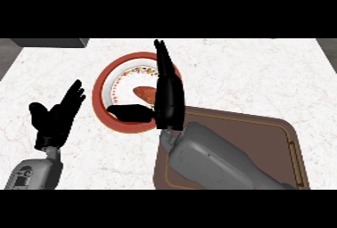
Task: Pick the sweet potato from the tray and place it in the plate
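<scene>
Head view: the potato (144, 92) lies in the plate (105, 75), just left of the right hand (168, 95). That hand stands over the plate's right side with fingers straight and together, thumb (128, 111) spread toward the potato, so it seems to have let go. The tray (263, 129) sits right of the plate, under the forearm. The left hand (56, 118) rests left of the plate, fingers straight, slightly apart.

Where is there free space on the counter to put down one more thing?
The counter is bare right of the plate, beyond the tray. Another bare strip lies between left hand and plate. Crowded: the plate, where the right hand hangs over the sweet potato.
</scene>
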Controlling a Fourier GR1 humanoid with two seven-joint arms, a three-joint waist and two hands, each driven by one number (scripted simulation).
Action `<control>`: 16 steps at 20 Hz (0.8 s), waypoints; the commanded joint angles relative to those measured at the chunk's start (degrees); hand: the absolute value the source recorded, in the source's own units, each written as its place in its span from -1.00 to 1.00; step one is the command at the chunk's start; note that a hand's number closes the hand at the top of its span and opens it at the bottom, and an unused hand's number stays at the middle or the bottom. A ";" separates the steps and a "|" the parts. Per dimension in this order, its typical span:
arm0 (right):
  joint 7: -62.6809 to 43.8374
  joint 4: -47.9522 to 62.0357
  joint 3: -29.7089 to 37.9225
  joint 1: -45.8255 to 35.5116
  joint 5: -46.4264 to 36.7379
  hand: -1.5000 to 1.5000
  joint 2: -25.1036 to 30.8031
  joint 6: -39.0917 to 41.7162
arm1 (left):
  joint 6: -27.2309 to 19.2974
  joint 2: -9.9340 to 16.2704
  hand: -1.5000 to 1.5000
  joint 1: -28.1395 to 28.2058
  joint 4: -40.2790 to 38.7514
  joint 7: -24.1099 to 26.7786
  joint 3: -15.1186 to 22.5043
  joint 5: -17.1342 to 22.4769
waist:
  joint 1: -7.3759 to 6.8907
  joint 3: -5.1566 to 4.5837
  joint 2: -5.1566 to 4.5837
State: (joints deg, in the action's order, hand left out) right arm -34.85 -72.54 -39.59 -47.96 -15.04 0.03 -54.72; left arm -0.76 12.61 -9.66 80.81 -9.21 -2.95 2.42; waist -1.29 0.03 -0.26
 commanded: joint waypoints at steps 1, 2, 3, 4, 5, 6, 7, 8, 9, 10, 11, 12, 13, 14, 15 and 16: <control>7.74 -4.97 0.36 8.05 0.44 -1.00 0.83 2.06 | -0.49 0.71 0.00 -3.10 -1.53 -2.43 -1.78 0.08 | 1.32 -0.01 0.22; 8.75 -6.44 -0.72 10.16 -0.22 -1.00 -0.02 0.81 | -0.96 -1.38 0.00 -1.21 -2.08 -0.66 -0.58 -0.32 | 1.31 -0.02 0.25; 9.95 -5.16 2.22 10.27 0.40 -1.00 1.24 4.15 | -1.58 -1.48 0.00 2.29 1.29 0.26 0.66 -2.19 | 1.09 -0.02 0.27; 14.44 -3.39 3.02 11.12 3.04 -1.00 -0.01 4.55 | 1.14 0.38 0.00 1.84 1.96 -1.35 -1.55 0.74 | 0.87 -0.02 0.21; 7.64 -7.84 5.81 9.26 0.33 -1.00 2.90 7.68 | 0.47 -0.70 0.00 3.72 2.03 0.83 -0.49 -0.62 | 1.19 -0.03 0.34; 19.52 -1.61 5.59 13.19 5.34 -1.00 0.01 6.12 | 0.75 0.53 0.00 0.52 1.92 -1.91 -1.28 -0.31 | 0.84 -0.01 0.13; 12.64 -5.02 6.23 11.63 -0.38 -1.00 0.28 7.46 | 2.83 1.91 0.00 -1.94 -3.27 0.33 -3.69 0.95 | 1.31 -0.04 0.25; 12.94 -5.76 8.20 11.92 1.03 -1.00 0.97 10.56 | -0.75 -2.01 0.00 0.40 -0.03 -0.51 -0.26 -1.70 | 1.22 -0.03 0.28; 12.60 -6.34 8.73 12.82 -0.16 -1.00 1.27 10.25 | -1.69 -3.09 0.00 -0.17 -1.31 1.03 0.28 -2.68 | 1.31 -0.04 0.28; 16.44 -3.37 10.68 12.37 1.51 -1.00 0.34 11.58 | 3.77 1.07 0.00 1.56 1.69 -1.00 -2.50 1.35 | 1.01 -0.03 0.25; 11.00 -11.78 6.81 18.05 -2.23 -1.00 3.15 11.12 | 0.71 0.23 0.00 0.46 2.11 -2.74 -2.06 -0.68 | 1.44 -0.03 0.39; 15.43 -10.02 8.94 19.07 -1.58 -1.00 2.08 11.55 | 0.34 -1.02 0.00 0.50 0.35 -0.49 -1.78 -1.27 | 1.33 -0.03 0.30; 15.67 -4.63 12.20 14.02 -1.30 -1.00 0.04 12.66 | 2.72 -0.18 0.00 0.17 -0.93 0.38 -2.96 0.44 | 1.12 -0.04 0.24; 13.85 -13.58 7.44 22.18 -3.98 -1.00 2.88 12.01 | 2.47 0.38 0.00 1.72 0.25 1.02 -3.38 0.16 | 1.43 -0.04 0.36; 13.29 -10.81 11.63 18.86 -3.54 -1.00 2.76 15.36 | 1.11 -1.40 0.00 1.95 2.70 -0.93 -1.64 -0.95 | 1.25 -0.03 0.32; 16.77 -11.21 12.32 21.65 -2.46 -1.00 2.46 15.05 | 0.63 -0.94 0.00 0.72 0.58 -1.27 -2.05 -1.91 | 1.29 -0.03 0.28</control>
State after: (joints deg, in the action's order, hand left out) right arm -20.64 -81.75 -29.94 -30.36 -16.91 1.97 -42.43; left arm 0.45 12.03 -8.72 81.54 -9.74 -4.98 1.68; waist -0.04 0.00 0.04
